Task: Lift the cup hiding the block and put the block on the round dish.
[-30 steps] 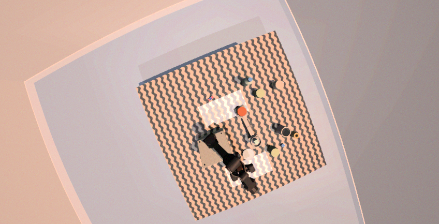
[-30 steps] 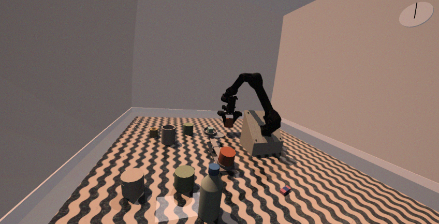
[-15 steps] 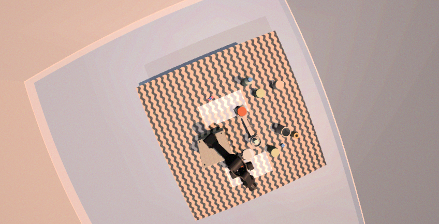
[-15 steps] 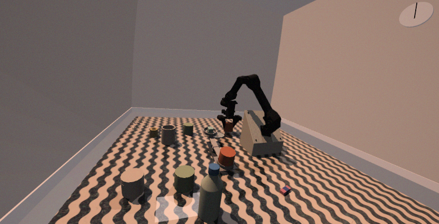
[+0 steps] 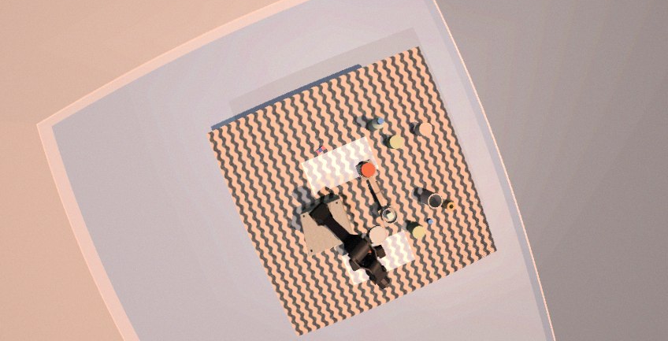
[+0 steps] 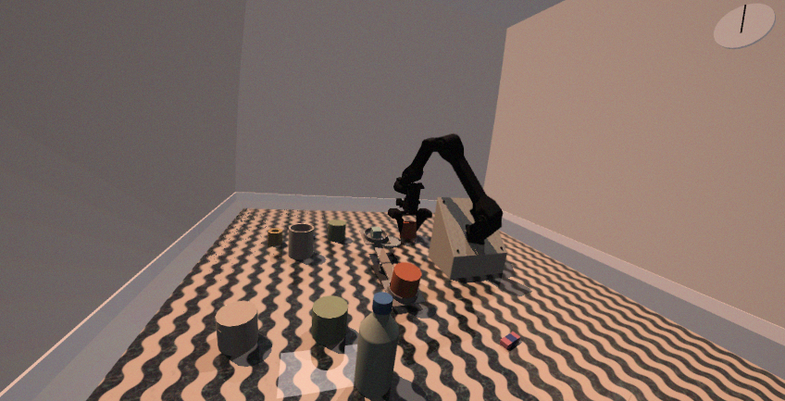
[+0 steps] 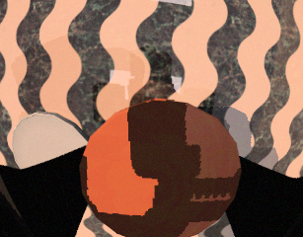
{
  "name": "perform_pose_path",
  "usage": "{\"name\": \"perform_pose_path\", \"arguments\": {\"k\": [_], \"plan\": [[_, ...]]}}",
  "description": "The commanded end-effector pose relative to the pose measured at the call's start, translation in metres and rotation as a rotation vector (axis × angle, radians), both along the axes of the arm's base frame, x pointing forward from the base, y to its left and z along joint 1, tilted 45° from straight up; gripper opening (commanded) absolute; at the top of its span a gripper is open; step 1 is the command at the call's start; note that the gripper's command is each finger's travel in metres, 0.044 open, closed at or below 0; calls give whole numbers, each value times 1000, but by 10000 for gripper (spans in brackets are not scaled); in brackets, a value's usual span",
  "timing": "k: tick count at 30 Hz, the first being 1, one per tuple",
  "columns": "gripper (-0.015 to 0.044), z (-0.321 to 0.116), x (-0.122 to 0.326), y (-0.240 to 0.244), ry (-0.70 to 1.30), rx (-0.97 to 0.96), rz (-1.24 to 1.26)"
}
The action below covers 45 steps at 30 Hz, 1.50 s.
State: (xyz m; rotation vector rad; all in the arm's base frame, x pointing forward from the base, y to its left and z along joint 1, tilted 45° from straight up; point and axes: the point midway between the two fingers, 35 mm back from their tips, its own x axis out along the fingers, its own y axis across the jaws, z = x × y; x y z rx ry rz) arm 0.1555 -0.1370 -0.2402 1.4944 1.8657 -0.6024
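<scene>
My gripper [image 5: 369, 253] [image 6: 408, 227] [image 7: 157, 148] is shut on an orange-red cup [image 6: 407, 229] [image 7: 116, 183], held upright at or just above the table beside the round dish. The pale round dish [image 5: 376, 235] [image 7: 44, 140] is bare, and the held cup is not over it. The pale green block [image 5: 389, 215] [image 6: 376, 231] lies uncovered in the ringed pan at the near end of the balance [image 5: 376, 192] [image 6: 383, 257]. The other orange-red cup [image 5: 368, 169] [image 6: 405, 280] stands on the balance's far end.
Beyond the block stand a green cylinder [image 5: 417, 231] [image 6: 336, 231], a tall grey cup [image 5: 435, 201] [image 6: 301, 244] and a small orange ringed object [image 5: 450, 205] [image 6: 275, 237]. A bottle [image 5: 376, 124] [image 6: 376, 356] and two more cylinders stand beyond the other cup. The arm's base box [image 6: 478, 266] is close by.
</scene>
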Motion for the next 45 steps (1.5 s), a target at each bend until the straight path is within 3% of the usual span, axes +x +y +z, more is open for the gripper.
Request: {"name": "perform_pose_path", "arguments": {"k": [1,9,14,18,25,45], "plan": [[236,0,0,-1,-1,-1,0],[440,5,1,-5,-1,-1,0],[440,39,6,-35,3,3,-6],[440,40,6,-36,3,4,-6],[260,62,40,-32,-4,-38,42],[260,175,170,65,-12,12,3]]}}
